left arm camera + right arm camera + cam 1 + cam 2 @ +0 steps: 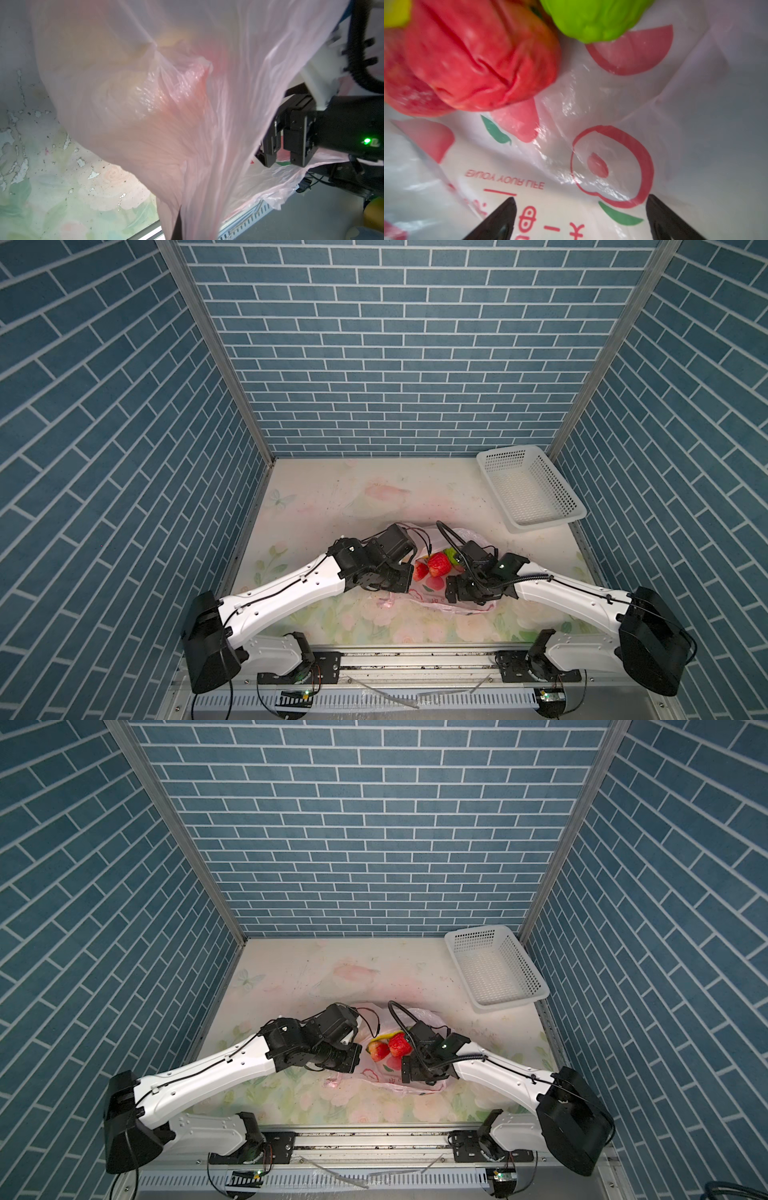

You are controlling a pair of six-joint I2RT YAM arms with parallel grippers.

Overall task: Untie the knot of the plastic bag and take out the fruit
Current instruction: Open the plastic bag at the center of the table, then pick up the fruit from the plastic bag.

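The plastic bag (432, 602) (388, 1082) is lying on the floral table (332, 497), in the middle between the two arms, and its mouth is being kept open upwards. A fold of the bag's thin pink film (166, 124) is being pinched by the clenched left gripper (406, 578) (177, 225). In the left wrist view this film is being drawn taut up to the fingertips, so that most of the view is being covered by it. The right gripper (451, 591) (583, 220) is being held with its fingers (506, 216) spread wide apart and nothing is being grasped between them. In the right wrist view the printed bag wall (612, 162) is being shown beyond them, with its lettering mirrored. Two red fruits (439, 564) (400, 1045) are being shown side by side in the open mouth in both top views. A green fruit (451, 552) (591, 18) is lying just beside them, and a yellow piece (392, 1036) is touching them on the far side. A white perforated basket (505, 464) (478, 944) is standing in the far right corner of the table, well apart from the bag.
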